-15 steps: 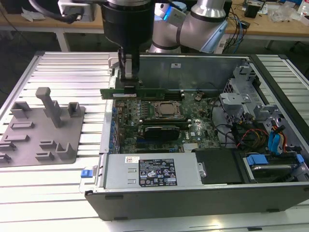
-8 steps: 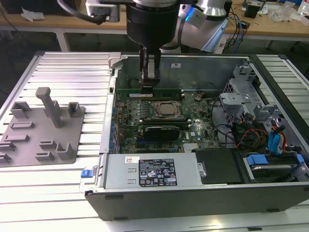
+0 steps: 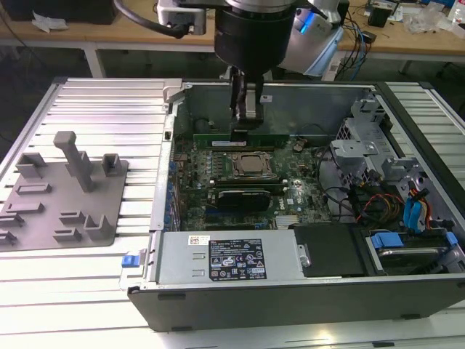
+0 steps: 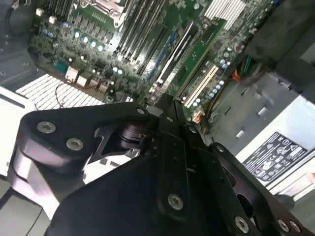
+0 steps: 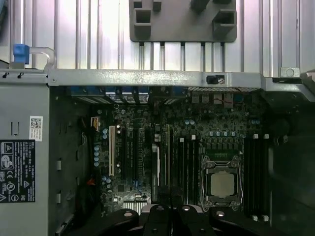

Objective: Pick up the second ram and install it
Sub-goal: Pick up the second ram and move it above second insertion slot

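Note:
The second ram is a long thin green stick, held level at its middle over the motherboard of the open computer case. My gripper hangs straight down and is shut on it, just beyond the silver processor socket in the exterior view. In the second wrist view the ram runs out from the gripper as a green strip above the black slots. In the first wrist view the gripper is beside the socket and the long black memory slots. Whether the stick touches a slot I cannot tell.
A grey fixture plate with upright blocks lies on the ribbed table at the exterior view's left. Inside the case, the power supply lies along the front, and a drive cage and cables stand at the right. The case walls ring the board.

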`<state>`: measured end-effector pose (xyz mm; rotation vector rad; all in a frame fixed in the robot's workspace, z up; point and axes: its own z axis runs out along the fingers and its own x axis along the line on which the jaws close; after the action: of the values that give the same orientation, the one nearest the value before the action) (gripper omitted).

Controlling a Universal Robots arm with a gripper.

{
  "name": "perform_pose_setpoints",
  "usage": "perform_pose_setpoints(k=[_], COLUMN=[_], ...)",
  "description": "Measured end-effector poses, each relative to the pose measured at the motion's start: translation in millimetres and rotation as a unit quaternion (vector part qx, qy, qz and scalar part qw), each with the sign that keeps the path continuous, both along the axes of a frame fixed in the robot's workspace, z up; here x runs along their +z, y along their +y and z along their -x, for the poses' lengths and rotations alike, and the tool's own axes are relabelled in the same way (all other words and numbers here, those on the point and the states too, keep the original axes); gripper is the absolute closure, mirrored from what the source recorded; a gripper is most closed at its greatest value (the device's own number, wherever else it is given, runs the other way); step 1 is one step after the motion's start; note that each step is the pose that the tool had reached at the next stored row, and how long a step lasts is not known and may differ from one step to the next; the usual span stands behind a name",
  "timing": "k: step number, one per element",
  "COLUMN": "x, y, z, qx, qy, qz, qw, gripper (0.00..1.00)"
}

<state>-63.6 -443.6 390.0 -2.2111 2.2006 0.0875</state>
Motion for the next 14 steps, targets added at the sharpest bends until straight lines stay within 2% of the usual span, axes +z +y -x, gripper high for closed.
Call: perform_pose_setpoints(k=[3, 6, 10, 12, 14], x=[-4.8, -8.9, -12.9, -15.2, -17.7], y=[0.4, 3.7, 11.1, 16.8, 19.5], z=[-11.3, -16.8, -20.7, -22.0, -23.1], qx=[0.000, 0.000, 0.000, 0.000, 0.000], qy=[0.0001, 0.0001, 0.0000, 0.0000, 0.0000], qz=[0.0001, 0.0001, 0.0000, 0.0001, 0.0001], qw=[1.0000, 1.0000, 1.0000, 1.0000, 1.0000], gripper=[0.91, 0.91, 0.91, 0.91, 0.91])
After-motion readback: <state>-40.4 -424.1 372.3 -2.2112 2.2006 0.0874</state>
